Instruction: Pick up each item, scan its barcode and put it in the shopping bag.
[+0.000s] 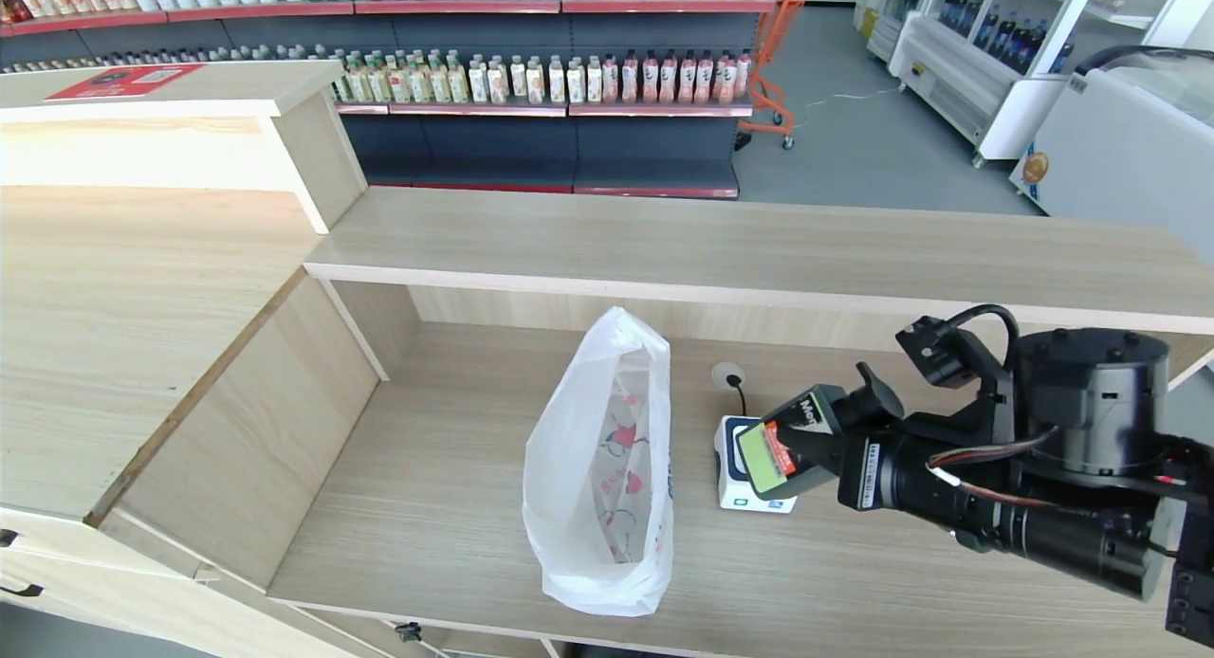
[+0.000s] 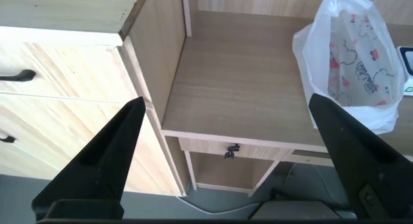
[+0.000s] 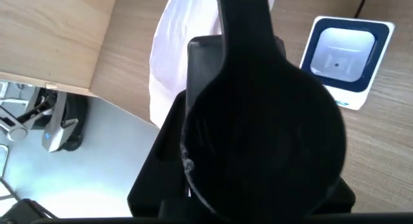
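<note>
My right gripper (image 1: 827,429) is shut on a black pump bottle with a green and red label. It holds the bottle just above the white and blue barcode scanner (image 1: 732,492), label turned up toward my head camera. The white plastic shopping bag (image 1: 599,468) stands open on the counter to the left of the scanner, with a printed pack inside. In the right wrist view the dark bottle (image 3: 258,127) hides the fingers, with the scanner (image 3: 342,56) and the bag (image 3: 173,62) behind it. My left gripper (image 2: 226,166) hangs open higher than the counter top, away from the bag (image 2: 352,62).
The wooden counter (image 1: 427,516) has a raised ledge (image 1: 759,250) behind and a side wall (image 1: 256,430) at the left. A cable plugs into a round port (image 1: 728,375) behind the scanner. Drawers (image 2: 58,108) sit under the counter at the left. Store shelves stand beyond.
</note>
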Tool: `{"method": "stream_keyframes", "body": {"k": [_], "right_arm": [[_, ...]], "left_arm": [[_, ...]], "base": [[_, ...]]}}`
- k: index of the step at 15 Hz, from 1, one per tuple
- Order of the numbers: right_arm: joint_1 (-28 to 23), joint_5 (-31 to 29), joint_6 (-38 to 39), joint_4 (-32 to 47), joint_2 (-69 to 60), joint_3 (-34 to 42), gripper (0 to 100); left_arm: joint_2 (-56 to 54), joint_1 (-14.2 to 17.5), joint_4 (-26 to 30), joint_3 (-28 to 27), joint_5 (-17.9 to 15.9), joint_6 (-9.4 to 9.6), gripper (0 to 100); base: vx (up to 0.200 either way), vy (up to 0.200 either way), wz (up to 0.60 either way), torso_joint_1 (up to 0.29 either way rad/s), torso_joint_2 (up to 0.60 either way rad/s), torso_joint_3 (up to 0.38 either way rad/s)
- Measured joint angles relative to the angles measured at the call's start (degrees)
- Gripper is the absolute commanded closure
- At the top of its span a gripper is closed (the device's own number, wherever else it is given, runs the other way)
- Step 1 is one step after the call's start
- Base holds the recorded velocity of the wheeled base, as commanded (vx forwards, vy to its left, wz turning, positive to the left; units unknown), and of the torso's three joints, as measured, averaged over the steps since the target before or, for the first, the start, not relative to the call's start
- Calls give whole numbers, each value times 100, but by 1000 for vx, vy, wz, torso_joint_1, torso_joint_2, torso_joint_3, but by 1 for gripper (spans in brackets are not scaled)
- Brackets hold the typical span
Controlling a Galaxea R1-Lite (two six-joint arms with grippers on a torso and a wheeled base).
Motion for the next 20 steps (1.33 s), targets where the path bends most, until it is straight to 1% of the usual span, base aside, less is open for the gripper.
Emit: {"method": "stream_keyframes", "body": {"k": [2, 6, 8, 11, 13, 15, 16, 18, 20], "right_arm": [[138, -44, 60, -1, 499, -284, 100], [538, -190, -5, -22, 1654, -1235, 100], [667, -245, -277, -20, 2238, -1715, 100], [728, -272, -922, -12, 3051, -2404, 100], [761, -276, -1117, -17, 3440, -2754, 100], [890, -291, -1220, -26, 3818, -3278, 100], [976, -311, -1431, -26, 4013, -3493, 100], [1040, -333, -1925, -39, 4298, -3702, 100], [1045, -349, -2484, -228, 4520, -3730, 100]], "left_arm": [[0, 10, 0, 0, 0, 0, 0], [0, 5, 0, 2, -2, 0, 0], [0, 0, 0, 2, -2, 0, 0], [0, 2, 0, -2, -4, 0, 0], [0, 2, 0, -2, -2, 0, 0], [0, 2, 0, -2, 0, 0, 0], [0, 0, 0, -2, -2, 0, 0], [0, 5, 0, -2, -2, 2, 0], [0, 5, 0, -2, 0, 0, 0]], "base": [[0, 0, 0, 0, 0, 0], [0, 0, 0, 0, 0, 0], [0, 0, 0, 0, 0, 0], [0, 0, 0, 0, 0, 0], [0, 0, 0, 0, 0, 0], [0, 0, 0, 0, 0, 0], [0, 0, 0, 0, 0, 0], [0, 0, 0, 0, 0, 0], [0, 0, 0, 0, 0, 0]]}}
